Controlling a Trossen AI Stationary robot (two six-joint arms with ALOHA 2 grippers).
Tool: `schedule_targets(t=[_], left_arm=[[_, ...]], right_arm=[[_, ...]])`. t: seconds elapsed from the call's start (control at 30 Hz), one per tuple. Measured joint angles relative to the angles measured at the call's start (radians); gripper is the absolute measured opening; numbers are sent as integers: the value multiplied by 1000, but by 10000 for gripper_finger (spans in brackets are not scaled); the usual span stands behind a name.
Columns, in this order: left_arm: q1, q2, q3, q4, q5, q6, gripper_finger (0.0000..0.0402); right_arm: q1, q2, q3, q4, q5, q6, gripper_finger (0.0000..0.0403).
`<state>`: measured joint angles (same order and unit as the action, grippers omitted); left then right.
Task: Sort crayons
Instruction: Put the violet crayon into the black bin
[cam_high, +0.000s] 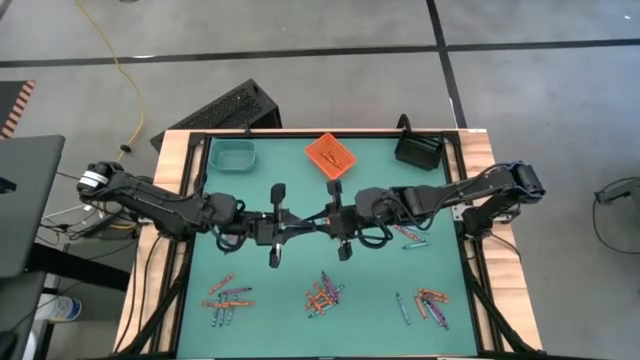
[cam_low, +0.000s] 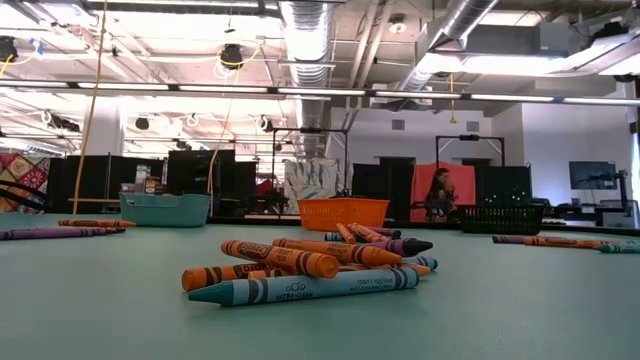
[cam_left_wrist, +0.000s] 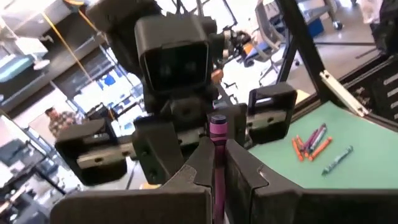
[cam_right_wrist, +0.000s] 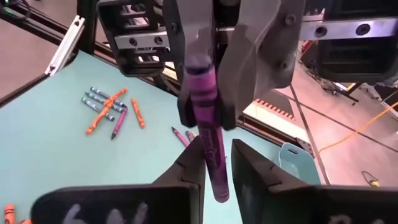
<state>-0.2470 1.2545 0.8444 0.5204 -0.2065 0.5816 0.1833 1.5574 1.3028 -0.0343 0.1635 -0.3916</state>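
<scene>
Above the middle of the green table my two grippers face each other. My left gripper (cam_high: 300, 228) is shut on a purple crayon (cam_right_wrist: 208, 124). My right gripper (cam_high: 326, 222) is open; its fingers (cam_right_wrist: 249, 171) stand close on either side of the crayon's free end, with a narrow gap still showing on one side. Whether they touch it, I cannot tell. Other crayons lie in piles on the table (cam_high: 228, 297), (cam_high: 322, 293), (cam_high: 430, 303), (cam_high: 410, 235). The low view shows one pile (cam_low: 310, 270) close up and neither gripper. My left gripper pinches the purple crayon between its two fingers, on the end nearest that arm (cam_left_wrist: 217, 171). The fingers come level from the table's left and lie along the crayon. Its free end (cam_left_wrist: 217, 121) sticks out past the fingertips toward my right gripper, clear of the table.
A teal bin (cam_high: 232, 153), an orange bin (cam_high: 331, 154) and a black bin (cam_high: 418, 150) stand along the table's far edge. A raised frame (cam_high: 470, 250) borders the table. Bare green mat lies between the crayon piles.
</scene>
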Motion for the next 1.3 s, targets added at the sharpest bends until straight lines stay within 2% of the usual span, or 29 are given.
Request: schedule_targets(t=[0.33,0.47,0.6,0.83,0.97,1.13,1.3], left_arm=[[-22,0,0,-44,-70,14,0],[-24,0,0,-47,-81,25,0],[-24,0,0,-48,-98,25,0],[-24,0,-1,-47,-104,30,3],[-24,0,-1,-65,-154,7,39],[-25,0,-1,-145,-229,-71,126],[-26,0,-1,-379,-256,-236,188]], right_arm=[[0,0,0,-8,0,-2,69],[0,-1,0,-22,3,-2,49],[0,-2,0,-38,17,-16,13],[-13,-3,2,-56,18,-13,5],[-26,-3,2,-81,59,-6,4],[-83,-3,2,-214,134,35,3],[-190,-3,2,-465,166,112,3]])
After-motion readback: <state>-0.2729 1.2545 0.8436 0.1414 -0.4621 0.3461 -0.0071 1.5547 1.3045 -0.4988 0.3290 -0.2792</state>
